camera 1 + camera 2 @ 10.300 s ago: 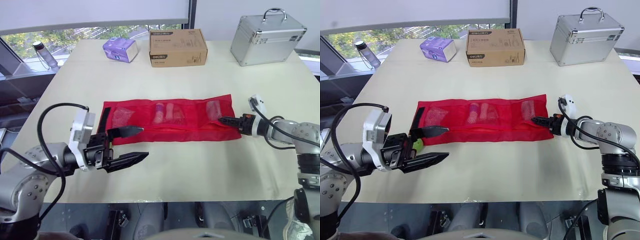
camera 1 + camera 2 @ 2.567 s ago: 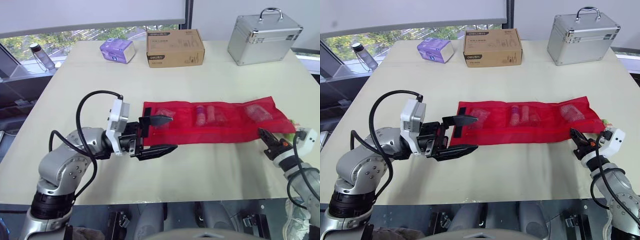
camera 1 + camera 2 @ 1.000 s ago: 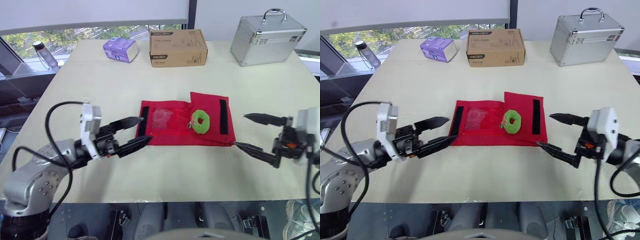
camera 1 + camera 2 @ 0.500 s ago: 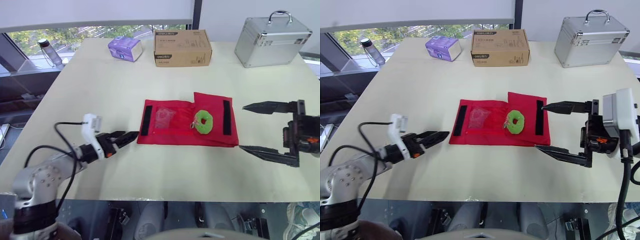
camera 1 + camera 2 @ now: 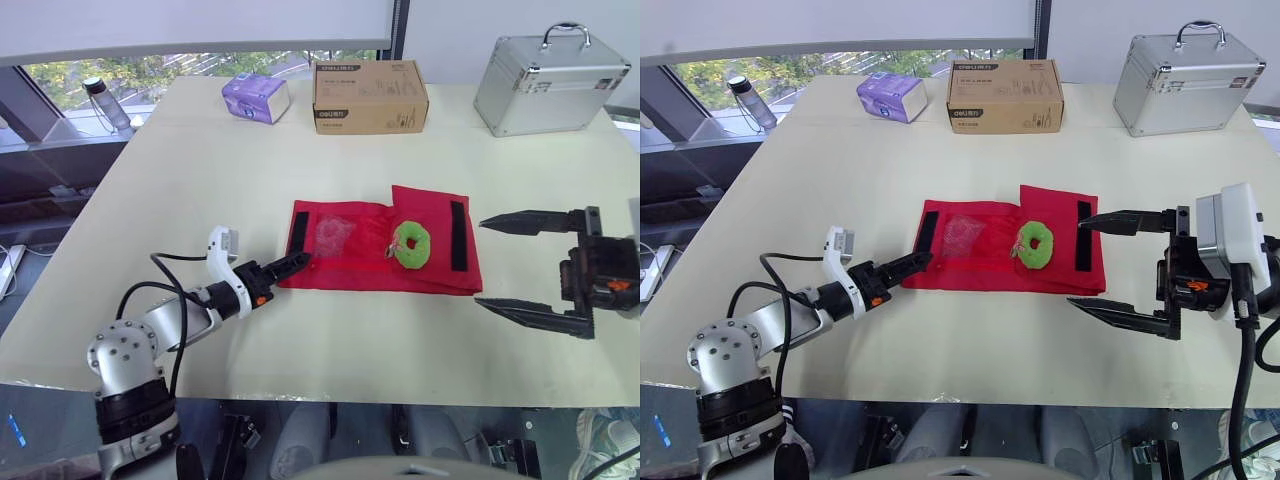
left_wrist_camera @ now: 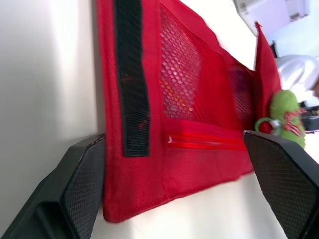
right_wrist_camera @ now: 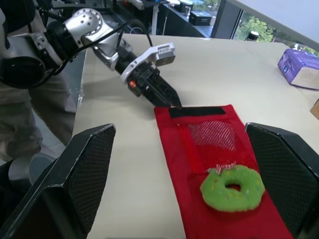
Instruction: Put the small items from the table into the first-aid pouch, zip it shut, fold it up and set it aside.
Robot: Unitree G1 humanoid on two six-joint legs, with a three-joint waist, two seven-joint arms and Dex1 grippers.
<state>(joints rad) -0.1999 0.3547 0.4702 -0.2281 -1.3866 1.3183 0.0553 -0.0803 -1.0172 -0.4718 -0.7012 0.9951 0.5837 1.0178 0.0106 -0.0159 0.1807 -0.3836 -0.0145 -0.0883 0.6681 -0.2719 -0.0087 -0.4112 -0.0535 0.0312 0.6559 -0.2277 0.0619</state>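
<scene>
The red mesh first-aid pouch (image 5: 350, 250) lies mid-table with its right part folded over. A black strip (image 5: 298, 232) runs down its left end and another down the folded flap. A green ring charm (image 5: 408, 244) rests on top near the fold. My left gripper (image 5: 292, 264) is low on the table, open, with its fingers either side of the pouch's left end (image 6: 149, 184). My right gripper (image 5: 481, 263) hovers just right of the pouch, open wide and empty. In the right wrist view the pouch (image 7: 219, 159) and ring (image 7: 232, 186) lie between its fingers.
At the table's far edge stand a cardboard box (image 5: 370, 95), a purple tissue pack (image 5: 256, 97) and a silver metal case (image 5: 555, 65). A bottle (image 5: 105, 105) stands beyond the far left corner. Bare tabletop surrounds the pouch.
My left gripper has moved right, up to the pouch's left end. The right gripper stays open beside the pouch's right side. The head camera has shifted slightly.
</scene>
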